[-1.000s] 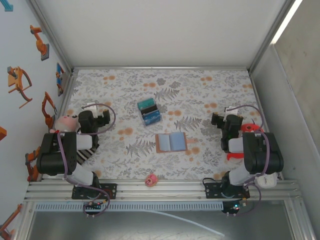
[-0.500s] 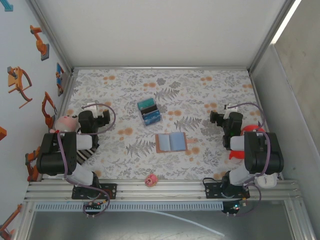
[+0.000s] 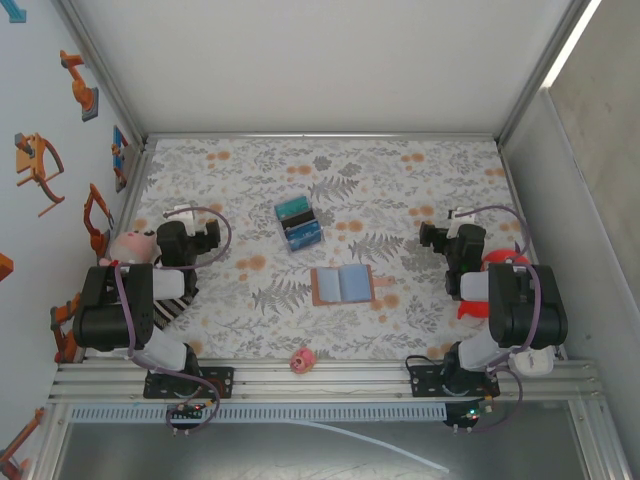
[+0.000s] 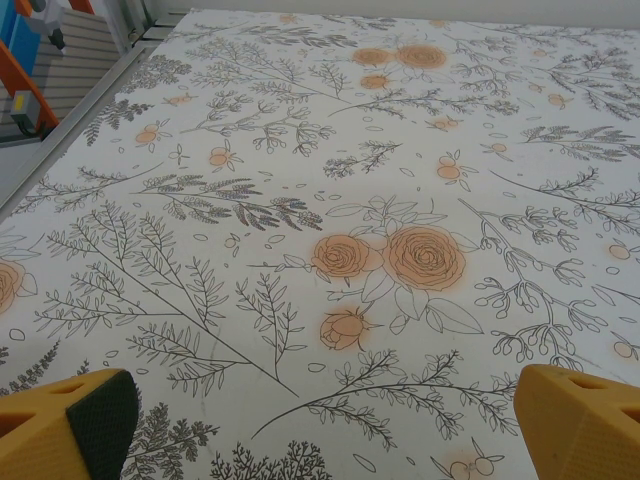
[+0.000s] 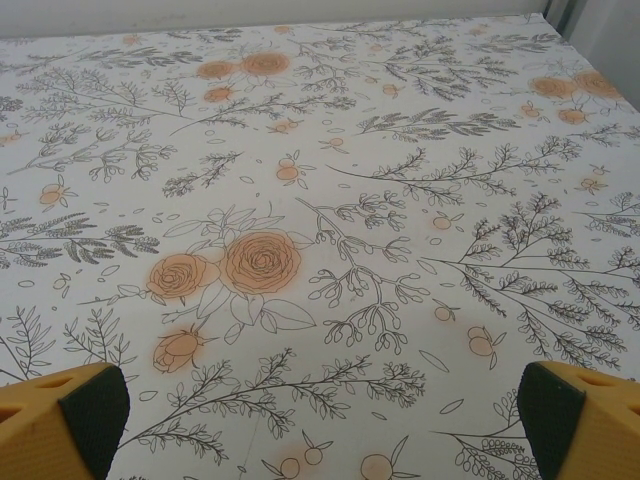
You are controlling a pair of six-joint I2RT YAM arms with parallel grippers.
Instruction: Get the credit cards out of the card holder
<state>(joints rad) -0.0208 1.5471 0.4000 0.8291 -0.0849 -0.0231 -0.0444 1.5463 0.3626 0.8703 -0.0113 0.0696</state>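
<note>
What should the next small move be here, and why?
Probably just park and stop: the cards lie on the table beyond the open wallet, apart from it, and the left hand and right hand are open and empty. Whether the wallet hides another card is unclear.

Worktop (image 3: 420, 190): floral-printed covering, matt, smooth, cloth-like. Card holder (image 3: 343, 285): tan leather-like outer, matt, pale blue lining. Credit cards (image 3: 298, 223): smooth plastic. Left hand (image 4: 320, 430): fingers (image 4: 580, 420) matt yellow plastic, pad (image 4: 100, 415) dark, finely grained, rubbery. Rail (image 3: 330, 378), lower frame: bare ribbed metal.
</note>
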